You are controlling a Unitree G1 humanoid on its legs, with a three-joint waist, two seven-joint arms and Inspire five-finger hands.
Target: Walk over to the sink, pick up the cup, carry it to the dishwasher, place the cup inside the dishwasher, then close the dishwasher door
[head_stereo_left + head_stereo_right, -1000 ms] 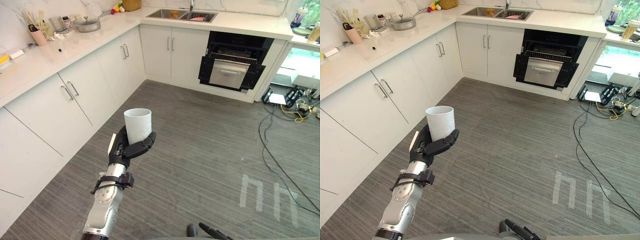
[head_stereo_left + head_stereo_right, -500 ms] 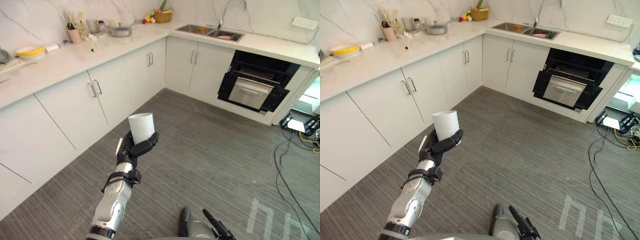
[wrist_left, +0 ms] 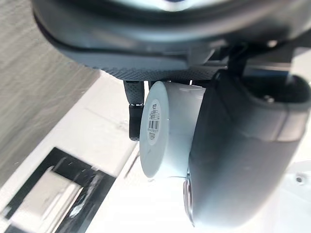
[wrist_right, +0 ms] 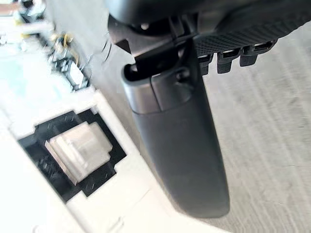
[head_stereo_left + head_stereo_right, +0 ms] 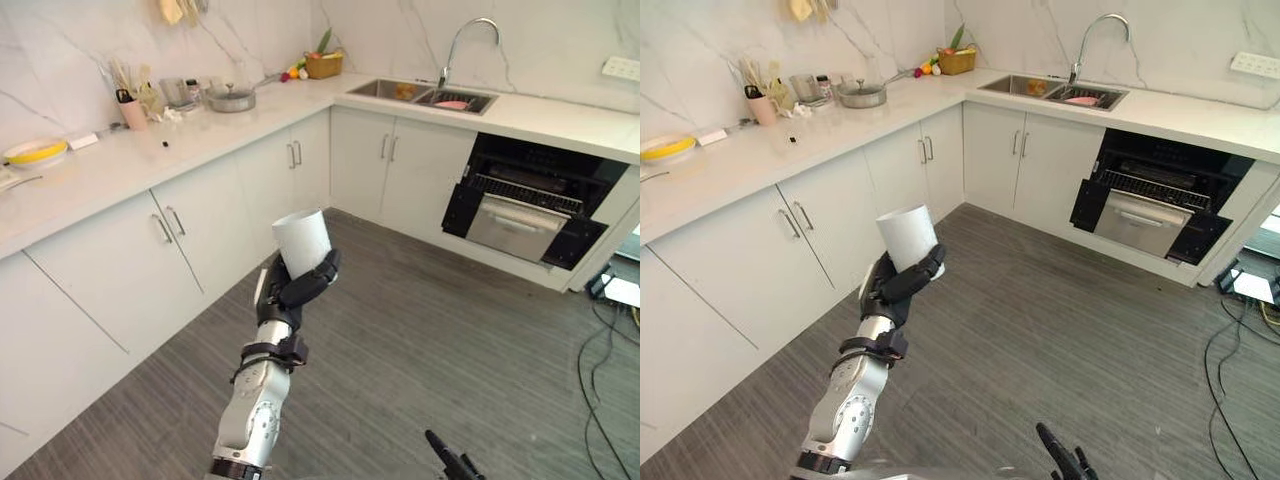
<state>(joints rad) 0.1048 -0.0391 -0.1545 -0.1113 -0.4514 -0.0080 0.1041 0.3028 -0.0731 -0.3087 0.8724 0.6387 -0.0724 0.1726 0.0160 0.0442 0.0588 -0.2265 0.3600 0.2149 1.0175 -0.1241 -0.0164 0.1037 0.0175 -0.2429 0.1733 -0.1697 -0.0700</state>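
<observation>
Cup [image 5: 303, 240], white and plain, stands upright in the left hand [image 5: 290, 295], which is raised in the air over the grey wood-grain floor [image 5: 420, 340]. The dark fingers [image 5: 318, 278] wrap round its lower part, and the open mouth faces up. In the left wrist view the cup's base [image 3: 154, 131] carries a small barcode sticker, with the thumb [image 3: 243, 150] curled against its side. The right hand [image 5: 1065, 465] hangs low at the bottom edge of the view, fingers straight and holding nothing. Well beyond the cup, white cabinets [image 5: 250, 190] run under an L-shaped tabletop [image 5: 200, 135]. The sink [image 5: 420, 95] with its curved faucet [image 5: 465, 40] is set into the far run. Just beside it the black dishwasher [image 5: 530, 205] stands open. A lidded pan [image 5: 232, 97] and a fruit basket [image 5: 322, 65] sit on the tabletop.
</observation>
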